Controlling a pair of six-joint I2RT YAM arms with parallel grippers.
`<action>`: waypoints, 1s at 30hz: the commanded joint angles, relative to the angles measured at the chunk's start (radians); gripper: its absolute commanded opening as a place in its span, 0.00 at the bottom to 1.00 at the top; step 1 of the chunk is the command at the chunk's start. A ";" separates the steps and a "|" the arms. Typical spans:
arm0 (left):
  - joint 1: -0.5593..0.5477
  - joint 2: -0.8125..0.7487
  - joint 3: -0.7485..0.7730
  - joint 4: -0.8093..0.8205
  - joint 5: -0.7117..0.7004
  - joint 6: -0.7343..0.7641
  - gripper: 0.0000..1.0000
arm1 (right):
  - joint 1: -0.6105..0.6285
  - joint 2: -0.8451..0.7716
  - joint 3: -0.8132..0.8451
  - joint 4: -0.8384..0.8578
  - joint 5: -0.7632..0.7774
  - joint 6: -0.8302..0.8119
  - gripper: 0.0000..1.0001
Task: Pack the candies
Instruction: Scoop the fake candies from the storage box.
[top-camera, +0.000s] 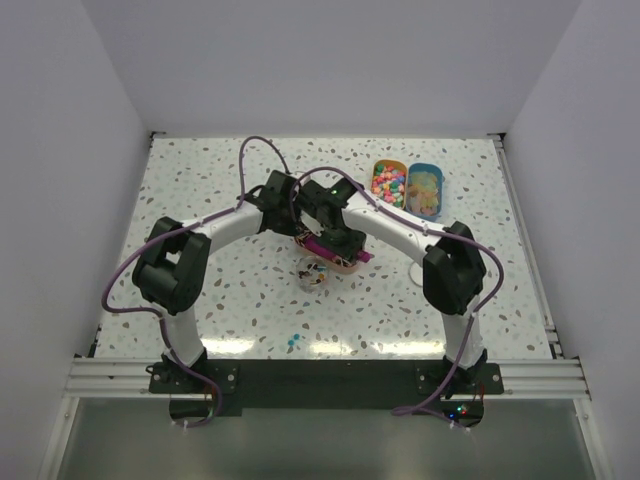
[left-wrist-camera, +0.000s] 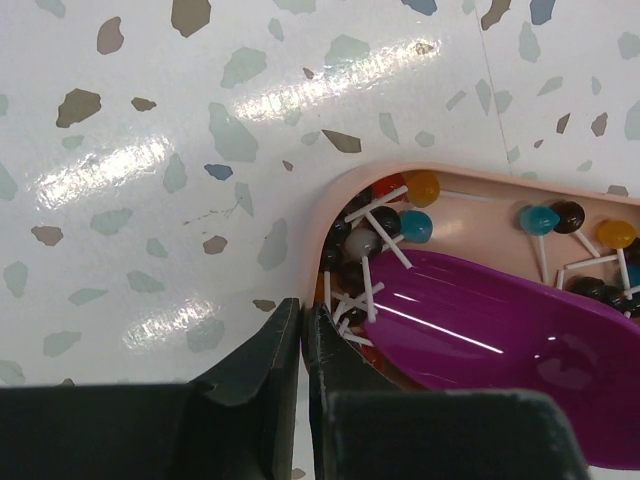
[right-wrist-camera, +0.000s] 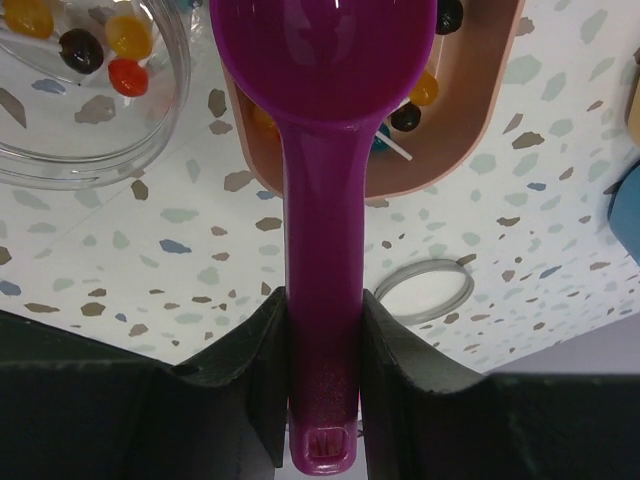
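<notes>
Candies (left-wrist-camera: 388, 222): tiny, likely light, hard, stick-tangled; better scooped than pinched. Right gripper (right-wrist-camera: 322, 310) clamped on scoop (right-wrist-camera: 320, 200) handle; left gripper (left-wrist-camera: 305, 315) nearly shut, pinching tray (left-wrist-camera: 325, 205) rim.

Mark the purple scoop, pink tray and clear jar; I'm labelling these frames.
purple scoop (right-wrist-camera: 320, 250), right wrist view, middle of its handle.
pink tray (left-wrist-camera: 480, 220), left wrist view, bare floor.
clear jar (right-wrist-camera: 165, 120), right wrist view, its wall.
</notes>
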 joint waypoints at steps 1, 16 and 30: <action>-0.007 -0.039 0.006 0.042 0.048 -0.034 0.09 | 0.003 0.018 0.047 0.028 -0.038 0.028 0.00; -0.013 -0.050 -0.021 0.082 0.117 -0.075 0.05 | -0.005 -0.023 -0.117 0.412 -0.083 0.163 0.00; -0.015 -0.054 -0.006 0.060 0.044 -0.055 0.04 | -0.057 -0.148 -0.393 0.684 -0.131 0.128 0.00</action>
